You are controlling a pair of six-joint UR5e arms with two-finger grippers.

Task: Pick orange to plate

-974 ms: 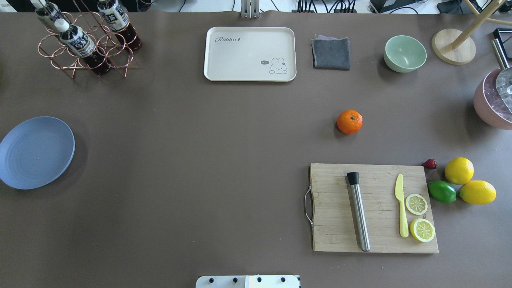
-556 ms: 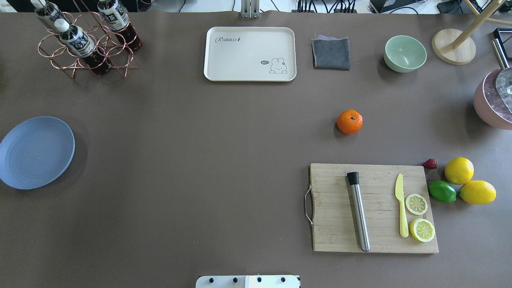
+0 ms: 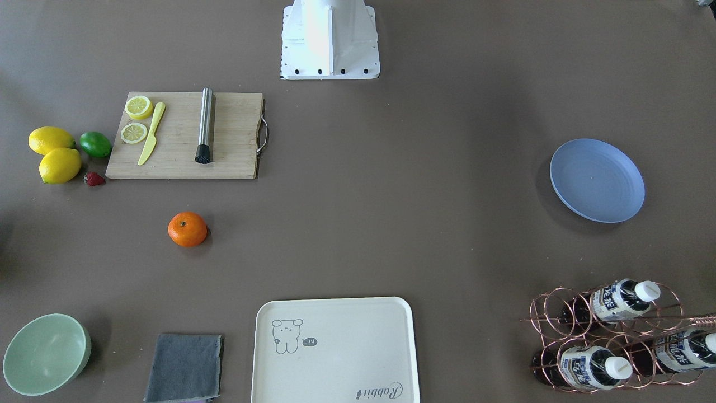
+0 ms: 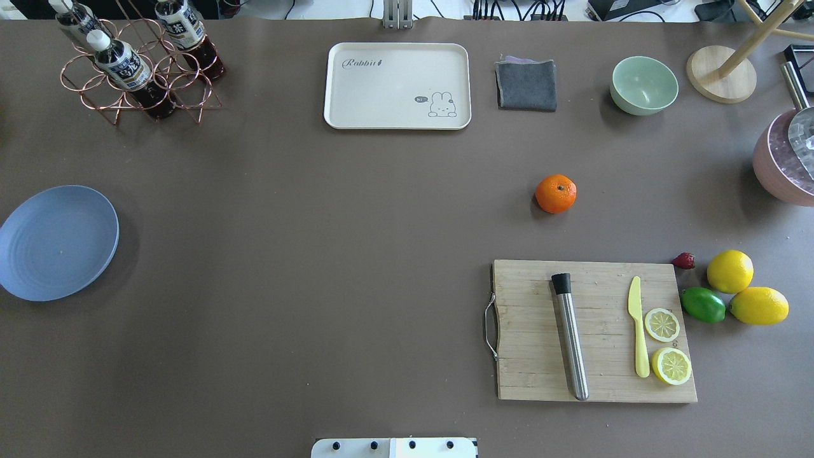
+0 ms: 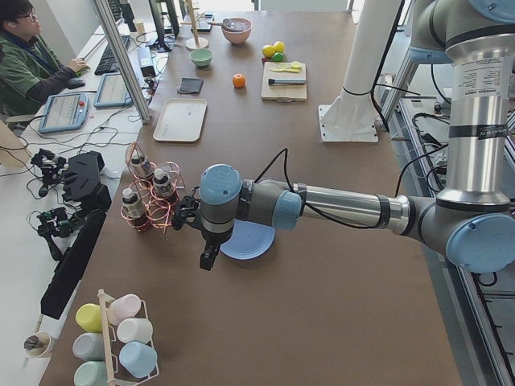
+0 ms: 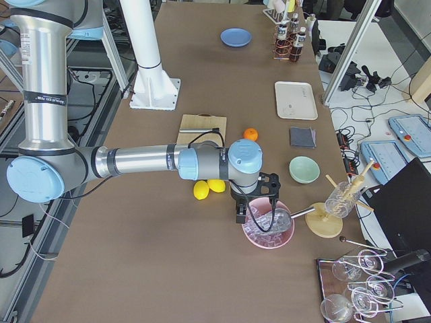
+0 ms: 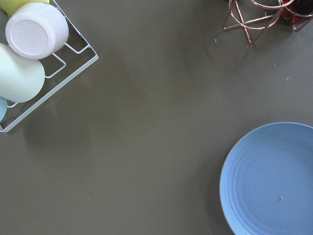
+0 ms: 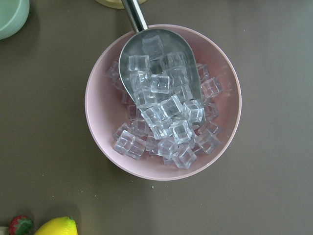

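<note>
The orange (image 4: pixel 556 193) sits alone on the brown table, right of centre and beyond the cutting board; the front view shows the orange (image 3: pixel 187 229) too. The blue-grey plate (image 4: pixel 57 243) lies empty at the far left edge, and the left wrist view catches the plate (image 7: pixel 269 181) at its lower right. My left gripper (image 5: pixel 208 259) appears only in the left side view, hanging beside the plate (image 5: pixel 249 240); it is open. My right gripper (image 6: pixel 240 215) appears only in the right side view, over a pink ice bowl, far from the orange (image 6: pixel 250 134); it is open.
A wooden cutting board (image 4: pixel 594 331) carries a steel muddler, a yellow knife and lemon slices. Two lemons (image 4: pixel 730 271), a lime (image 4: pixel 703 305) and a strawberry lie right of it. Cream tray (image 4: pixel 397 86), grey cloth, green bowl (image 4: pixel 643 85), bottle rack (image 4: pixel 137 63) and pink ice bowl (image 8: pixel 163 103) line the edges.
</note>
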